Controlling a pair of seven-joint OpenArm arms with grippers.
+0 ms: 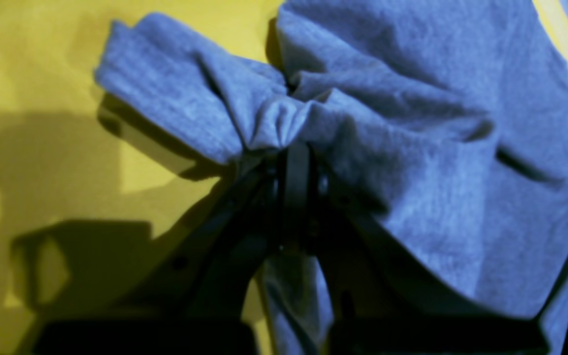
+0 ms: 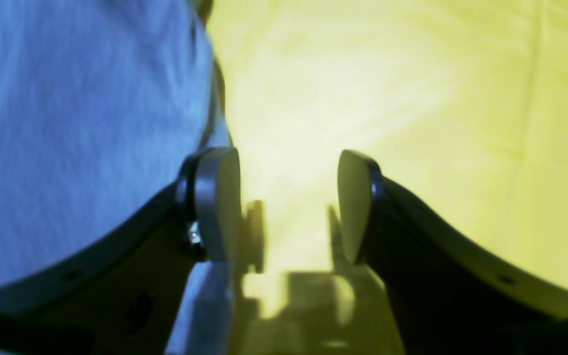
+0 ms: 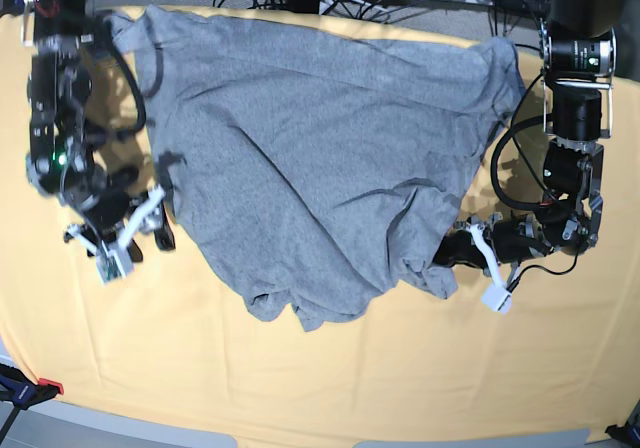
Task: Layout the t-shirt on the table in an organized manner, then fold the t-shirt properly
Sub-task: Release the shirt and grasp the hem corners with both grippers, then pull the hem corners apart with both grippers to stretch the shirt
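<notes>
my left gripper is clamped on a bunched fold of the grey t-shirt; in the left wrist view the cloth puckers right at the jaws and drapes away to both sides. in the base view this gripper sits at the shirt's right near edge, low over the table.

my right gripper stands wide with nothing between the pads; only yellow cloth shows in the gap. the shirt's edge lies just beside the left pad, touching or nearly so, i cannot tell which. in the base view this gripper is at the shirt's left edge, just off the fabric.

t-shirt position: mid table, spread wide toward the far side, reaching the far edge of the yellow cloth, narrowing and rumpled toward the near side. long diagonal creases cross the body. no lettering shows, so the print is presumably face down. sleeves and collar not clearly made out.

progress, my judgement: layout partly done. far half roughly open, near hem bunched and folded under itself. no fold made yet. left: flatten the near edge, square the shirt, then do all the folding.
</notes>
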